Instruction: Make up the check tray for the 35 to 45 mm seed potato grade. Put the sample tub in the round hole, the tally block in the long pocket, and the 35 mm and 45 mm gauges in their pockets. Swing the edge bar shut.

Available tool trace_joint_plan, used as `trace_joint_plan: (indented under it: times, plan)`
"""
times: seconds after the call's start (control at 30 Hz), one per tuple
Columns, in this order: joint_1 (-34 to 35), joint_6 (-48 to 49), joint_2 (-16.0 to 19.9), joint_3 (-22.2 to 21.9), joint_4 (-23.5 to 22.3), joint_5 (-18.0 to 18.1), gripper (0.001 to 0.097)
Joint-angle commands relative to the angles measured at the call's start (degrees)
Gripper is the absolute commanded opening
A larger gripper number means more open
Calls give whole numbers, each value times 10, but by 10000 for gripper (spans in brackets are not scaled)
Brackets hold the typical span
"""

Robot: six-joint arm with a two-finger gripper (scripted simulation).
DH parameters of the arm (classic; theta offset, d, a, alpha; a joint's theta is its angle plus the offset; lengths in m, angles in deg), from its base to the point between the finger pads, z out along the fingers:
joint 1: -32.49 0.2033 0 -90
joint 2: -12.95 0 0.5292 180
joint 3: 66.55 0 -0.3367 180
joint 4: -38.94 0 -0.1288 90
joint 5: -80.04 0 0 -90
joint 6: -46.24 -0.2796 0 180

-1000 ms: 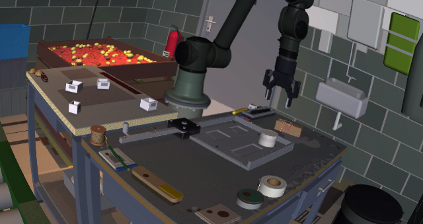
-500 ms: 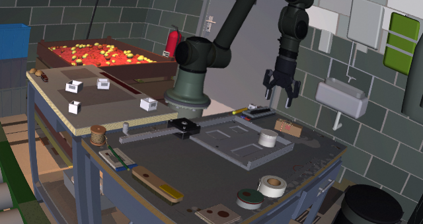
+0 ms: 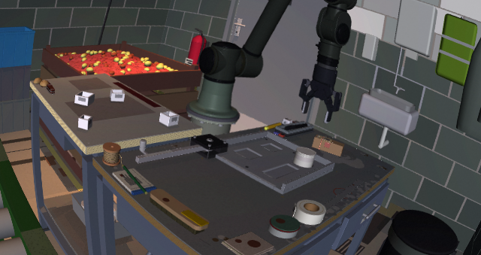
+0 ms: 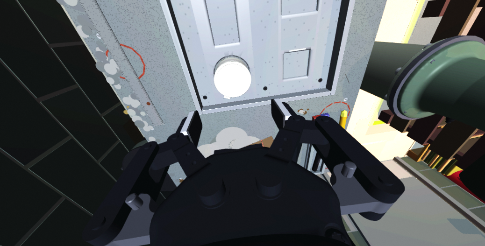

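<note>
The tally block, a brown box with a red mark, lies on the bench behind the tray's far right edge; in the wrist camera only a corner of it shows past my gripper. The grey check tray sits mid-bench with the white sample tub standing in its round hole. The long pocket and the square pockets hold nothing. The edge bar stands swung out to the left from its black hinge block. Four white square gauges rest on the raised shelf at left. My gripper hangs open and empty, high above the tally block.
A crate of potatoes stands behind the raised shelf. A black comb-like tool and a yellow pencil lie behind the tray. Tape rolls, a brush, a twine spool and a ruler occupy the bench's front.
</note>
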Motion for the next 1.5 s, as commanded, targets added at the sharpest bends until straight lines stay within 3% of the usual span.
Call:
trace_joint_plan:
  times: [0.0, 0.53, 0.77, 1.03, 1.47]
  plan:
    - [0, 0, 0, 1, 0, 0, 850]
    - [0, 7, -2, 6, 8, 0, 850]
    - [0, 83, -2, 7, 8, 0, 850]
    - [0, 294, -2, 7, 8, 0, 850]
    - [0, 771, -2, 7, 8, 0, 850]
